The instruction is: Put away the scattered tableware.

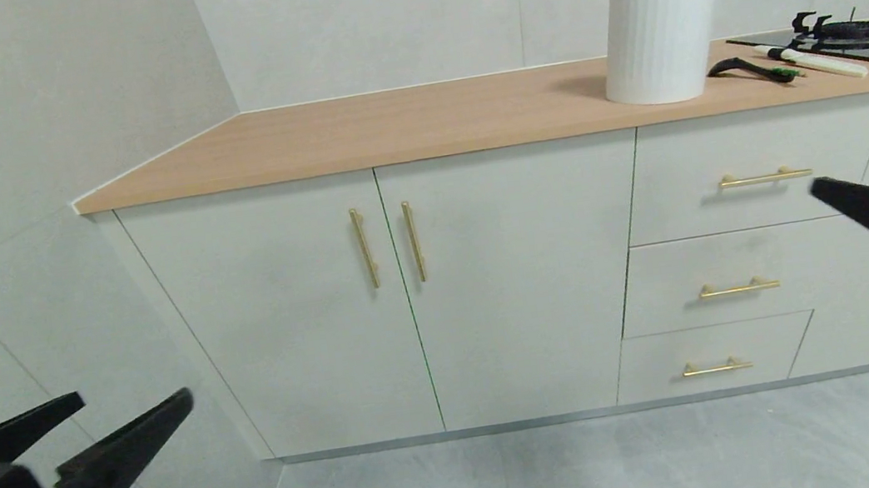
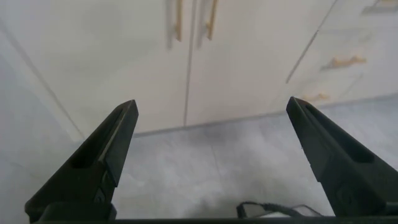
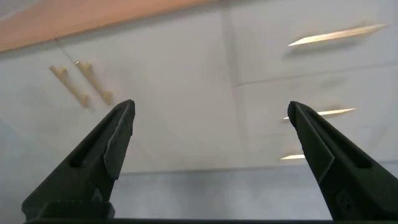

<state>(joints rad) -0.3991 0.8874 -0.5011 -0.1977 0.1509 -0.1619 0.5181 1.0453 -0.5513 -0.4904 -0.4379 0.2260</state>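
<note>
On the wooden countertop (image 1: 402, 122), at the far right, lie a black curved utensil (image 1: 747, 70) and a white-handled utensil (image 1: 814, 62). Just left of them stands a tall white ribbed container (image 1: 662, 25). My left gripper (image 1: 134, 396) hangs open and empty at the lower left, low in front of the cabinet doors (image 2: 186, 56). My right gripper (image 3: 210, 104) is open and empty too. One of its fingers (image 1: 858, 209) sits level with the upper drawers, below the utensils.
Below the counter, a pair of cabinet doors with gold handles (image 1: 388, 242) and three shut drawers (image 1: 740, 271) face me. A black gas hob (image 1: 860, 35) sits at the counter's far right. A tiled wall (image 1: 18, 206) closes the left side. Grey floor (image 1: 598, 466) lies in front.
</note>
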